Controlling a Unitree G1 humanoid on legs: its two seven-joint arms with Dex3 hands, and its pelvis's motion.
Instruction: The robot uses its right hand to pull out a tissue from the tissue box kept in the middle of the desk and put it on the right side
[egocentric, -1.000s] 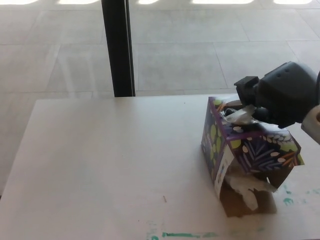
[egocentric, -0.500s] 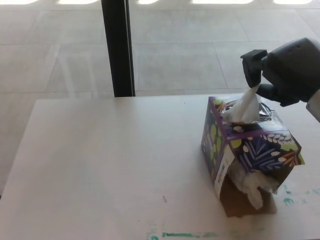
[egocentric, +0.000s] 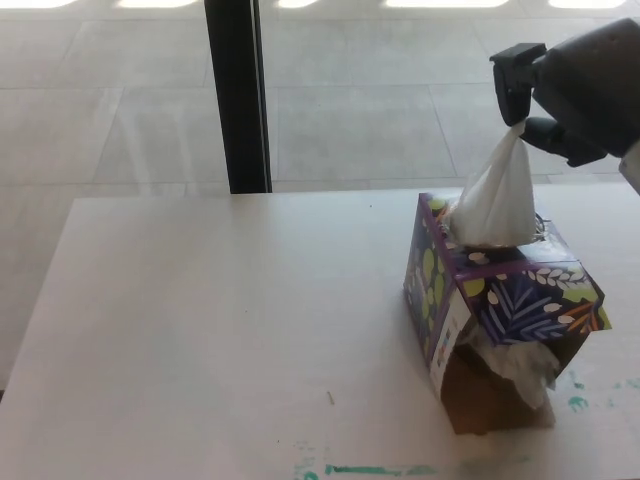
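A purple tissue box (egocentric: 500, 300) with leaf patterns stands on the right part of the white desk (egocentric: 220, 330). Its near end flap hangs open, with crumpled tissue (egocentric: 520, 365) spilling out there. My right hand (egocentric: 575, 90) is above the box at the upper right, shut on the tip of a white tissue (egocentric: 497, 200). The tissue is stretched into a cone, its wide lower end still in the box's top opening. My left hand does not show.
A black vertical post (egocentric: 237, 95) rises behind the desk's far edge. Beyond it lies a pale tiled floor (egocentric: 370, 110). Green paint marks (egocentric: 370, 468) run along the desk's near edge. The desk's left and middle hold nothing.
My right hand has risen from the box top, up and slightly right, drawing the tissue out from a small tuft into a tall cone. The box has stayed in place.
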